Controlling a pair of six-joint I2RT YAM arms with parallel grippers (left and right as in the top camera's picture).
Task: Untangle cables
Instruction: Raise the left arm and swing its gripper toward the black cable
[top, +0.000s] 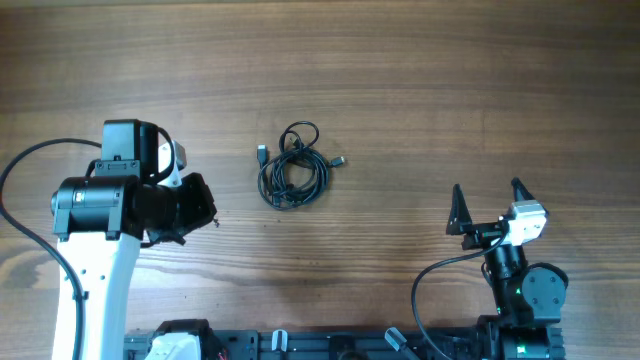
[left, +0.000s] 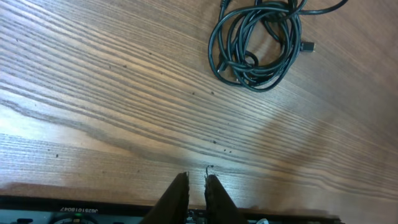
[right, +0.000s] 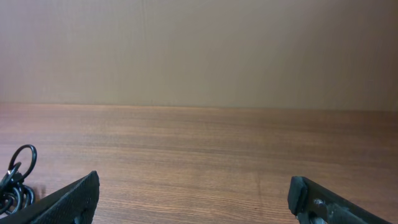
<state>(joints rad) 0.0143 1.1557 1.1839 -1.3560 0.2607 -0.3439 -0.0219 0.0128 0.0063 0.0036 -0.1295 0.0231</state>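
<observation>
The cables (top: 293, 172) lie in one tangled black coil on the wooden table, with small plug ends sticking out at the upper left and the right. The coil shows at the top of the left wrist view (left: 255, 46) and at the far left edge of the right wrist view (right: 15, 177). My left gripper (top: 197, 208) is left of the coil and apart from it. Its fingers (left: 196, 180) are nearly together with nothing between them. My right gripper (top: 487, 192) is wide open and empty, right of the coil and nearer the front (right: 193, 193).
The wooden table (top: 400, 80) stretches in all directions around the coil. A black rail with the arm bases (top: 330, 345) runs along the front edge. A thick black robot cable (top: 20, 190) loops at the left, another by the right base (top: 425, 285).
</observation>
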